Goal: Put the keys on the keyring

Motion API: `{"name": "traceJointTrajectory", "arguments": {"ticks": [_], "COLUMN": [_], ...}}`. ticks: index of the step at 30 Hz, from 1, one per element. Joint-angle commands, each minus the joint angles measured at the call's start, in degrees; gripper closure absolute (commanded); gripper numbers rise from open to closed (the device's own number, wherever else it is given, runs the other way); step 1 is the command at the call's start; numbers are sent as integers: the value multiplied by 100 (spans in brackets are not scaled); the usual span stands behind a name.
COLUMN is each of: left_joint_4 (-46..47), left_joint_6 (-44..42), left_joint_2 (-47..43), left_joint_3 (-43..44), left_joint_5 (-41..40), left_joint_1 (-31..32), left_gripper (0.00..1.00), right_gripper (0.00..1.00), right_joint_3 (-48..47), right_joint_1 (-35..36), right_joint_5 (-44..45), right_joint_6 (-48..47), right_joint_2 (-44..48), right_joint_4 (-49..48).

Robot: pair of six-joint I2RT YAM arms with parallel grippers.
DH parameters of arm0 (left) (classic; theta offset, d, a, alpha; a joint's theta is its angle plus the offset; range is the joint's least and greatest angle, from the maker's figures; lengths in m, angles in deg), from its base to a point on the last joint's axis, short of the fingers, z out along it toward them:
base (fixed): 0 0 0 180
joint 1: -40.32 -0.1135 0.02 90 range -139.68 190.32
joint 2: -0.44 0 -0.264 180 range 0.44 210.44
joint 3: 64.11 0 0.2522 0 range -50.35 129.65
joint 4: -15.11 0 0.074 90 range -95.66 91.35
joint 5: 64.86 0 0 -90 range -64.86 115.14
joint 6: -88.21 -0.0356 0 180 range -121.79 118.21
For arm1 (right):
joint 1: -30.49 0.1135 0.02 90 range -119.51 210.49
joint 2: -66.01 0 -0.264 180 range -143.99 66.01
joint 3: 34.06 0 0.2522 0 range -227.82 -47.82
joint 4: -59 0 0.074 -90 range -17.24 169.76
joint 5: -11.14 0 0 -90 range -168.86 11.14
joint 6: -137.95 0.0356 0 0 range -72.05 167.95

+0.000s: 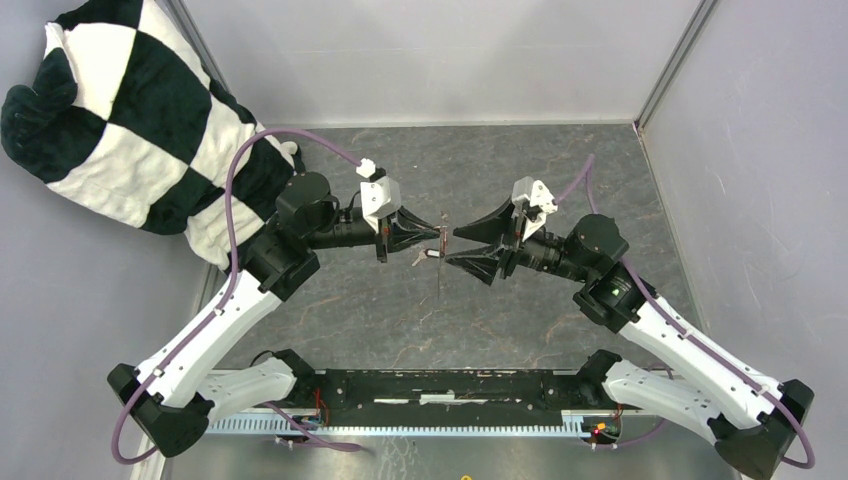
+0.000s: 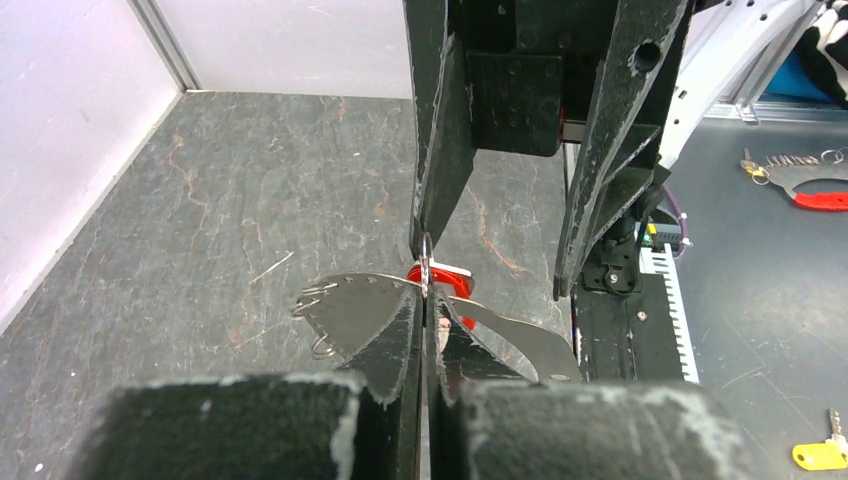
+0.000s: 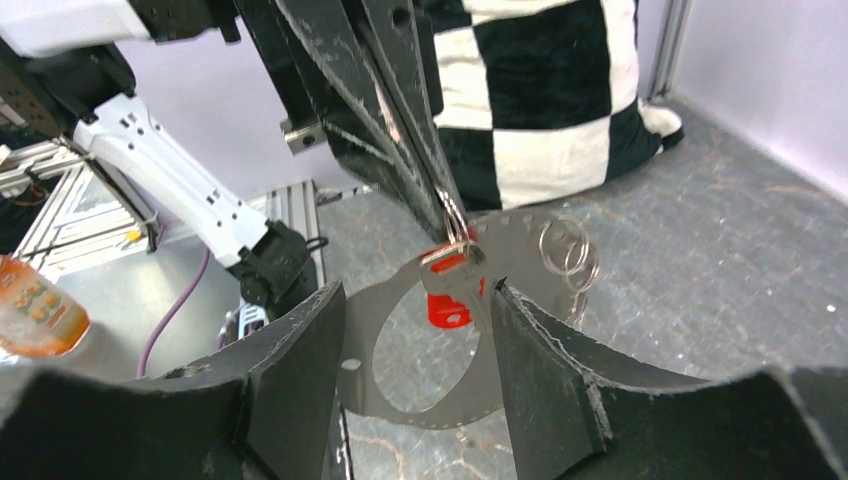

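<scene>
My left gripper (image 1: 438, 237) (image 2: 425, 292) is shut on the keyring (image 2: 345, 312) (image 3: 440, 412), a thin silvery loop with a bumpy edge, and holds it above the table's middle. Small wire rings (image 3: 566, 245) hang from its rim. A key with a red tag (image 3: 448, 306) (image 2: 450, 280) dangles at the left gripper's fingertips (image 3: 448, 205), in front of the loop. My right gripper (image 1: 450, 247) (image 3: 415, 340) faces the left one and stands open. Its fingers (image 3: 300, 370) sit on either side of the red-tagged key without gripping it. From the top camera the keyring (image 1: 440, 276) is seen edge-on.
A black-and-white checked cushion (image 1: 130, 110) (image 3: 540, 90) lies at the table's far left corner. White walls close in the back and sides. Beyond the table's near edge lie a red-handled bunch of keys (image 2: 820, 198) and a yellow-tagged key (image 2: 818, 455).
</scene>
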Motion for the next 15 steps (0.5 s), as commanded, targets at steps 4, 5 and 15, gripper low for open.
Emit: {"name": "traceJointTrajectory", "arguments": {"ticks": [4,5,15], "left_joint_4": [571,590,648], "left_joint_6": [574,613,714], "left_joint_2": [-99,-97,-98], "left_joint_3": [-15,-9,-23], "left_joint_5": [-141,-155,-141], "left_joint_1": [30,34,32], "left_gripper": [98,98,98], "right_gripper": [41,42,55], "right_joint_3": [-5,-9,-27], "right_joint_1": [-12,-14,-13], "right_joint_5": [329,343,406], "right_joint_6": [119,125,116], "right_joint_2": [-138,-158,-291], "right_joint_4": [-829,-846,-880]}}
